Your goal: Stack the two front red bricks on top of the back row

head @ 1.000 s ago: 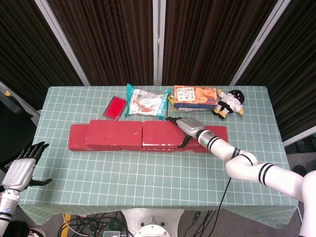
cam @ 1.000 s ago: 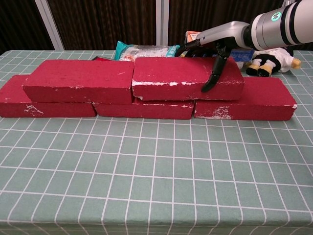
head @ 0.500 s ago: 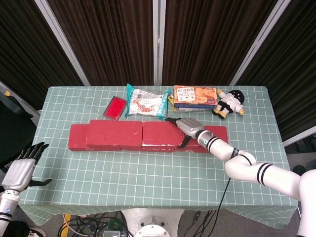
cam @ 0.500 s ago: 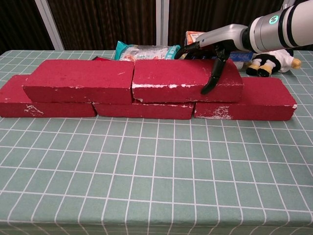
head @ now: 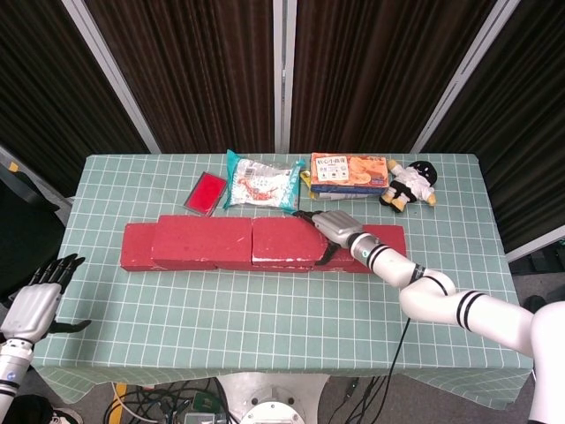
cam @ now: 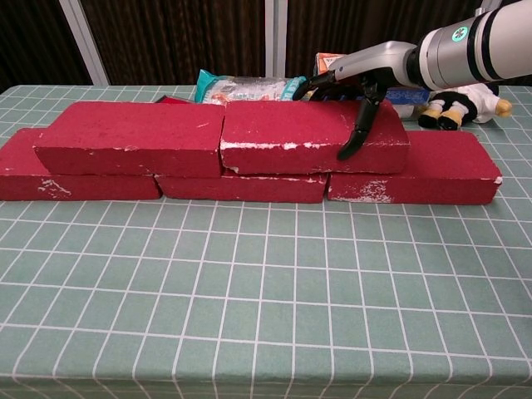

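Three red bricks form the bottom row [cam: 453,166] [head: 389,239]. Two more lie on top of it: the left top brick [cam: 129,137] [head: 201,240] and the right top brick [cam: 299,133] [head: 284,240], end to end. My right hand [cam: 357,91] [head: 331,228] grips the right end of the right top brick, thumb down its front face and the other fingers over its back edge. Beyond the table's front left corner hangs my left hand [head: 35,305], fingers spread and holding nothing; the chest view does not show it.
Behind the bricks lie a red packet [head: 205,192], a snack bag [head: 260,182] [cam: 245,86], a cracker box [head: 348,173] and a small doll [head: 410,185] [cam: 457,106]. The green checked tablecloth [cam: 266,291] stretches in front of the bricks.
My right hand has slid the right top brick a little to the left, and the left top brick has shifted left with it. The left hand has not moved.
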Robot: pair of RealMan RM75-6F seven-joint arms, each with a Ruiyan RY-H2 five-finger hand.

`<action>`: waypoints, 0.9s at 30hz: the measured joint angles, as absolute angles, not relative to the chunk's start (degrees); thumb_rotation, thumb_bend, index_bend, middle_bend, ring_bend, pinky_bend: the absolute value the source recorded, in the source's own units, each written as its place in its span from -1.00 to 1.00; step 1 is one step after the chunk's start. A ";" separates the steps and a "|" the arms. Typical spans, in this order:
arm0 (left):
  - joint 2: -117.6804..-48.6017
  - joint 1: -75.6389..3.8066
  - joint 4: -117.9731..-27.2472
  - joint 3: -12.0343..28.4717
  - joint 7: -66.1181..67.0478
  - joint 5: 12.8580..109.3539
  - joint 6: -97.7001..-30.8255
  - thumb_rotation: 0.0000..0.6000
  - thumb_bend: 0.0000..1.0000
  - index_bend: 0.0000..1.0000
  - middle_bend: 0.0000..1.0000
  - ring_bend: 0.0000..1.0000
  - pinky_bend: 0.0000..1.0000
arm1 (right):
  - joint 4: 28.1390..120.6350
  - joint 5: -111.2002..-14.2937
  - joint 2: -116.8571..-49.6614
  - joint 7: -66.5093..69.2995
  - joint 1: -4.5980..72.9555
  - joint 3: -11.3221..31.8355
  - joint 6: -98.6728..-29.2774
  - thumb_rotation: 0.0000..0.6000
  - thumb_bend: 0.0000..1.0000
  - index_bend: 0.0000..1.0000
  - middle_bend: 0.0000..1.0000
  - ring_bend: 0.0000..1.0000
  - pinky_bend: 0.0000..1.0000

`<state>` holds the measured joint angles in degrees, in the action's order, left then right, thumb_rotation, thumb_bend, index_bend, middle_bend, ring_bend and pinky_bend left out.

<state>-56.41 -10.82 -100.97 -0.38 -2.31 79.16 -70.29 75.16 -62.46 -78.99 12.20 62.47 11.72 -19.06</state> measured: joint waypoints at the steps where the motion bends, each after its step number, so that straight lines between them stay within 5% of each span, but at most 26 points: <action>1: -56.37 -10.87 -101.04 -0.31 -2.32 79.18 -70.29 1.00 -0.99 -1.00 -1.00 -1.00 -1.00 | 75.13 -62.41 -79.01 12.16 62.51 11.67 -19.07 1.00 -0.78 -1.00 -0.66 -0.77 -0.59; 27: -56.11 -11.03 -100.61 -0.39 -3.79 79.39 -69.66 1.00 -0.99 -1.00 -1.00 -1.00 -1.00 | 75.51 -59.47 -79.20 10.39 63.40 10.29 -19.94 1.00 -0.78 -1.00 -0.73 -0.83 -0.63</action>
<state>-56.11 -11.03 -100.61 -0.39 -3.79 79.39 -69.66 75.51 -59.47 -79.20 10.39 63.40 10.29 -19.94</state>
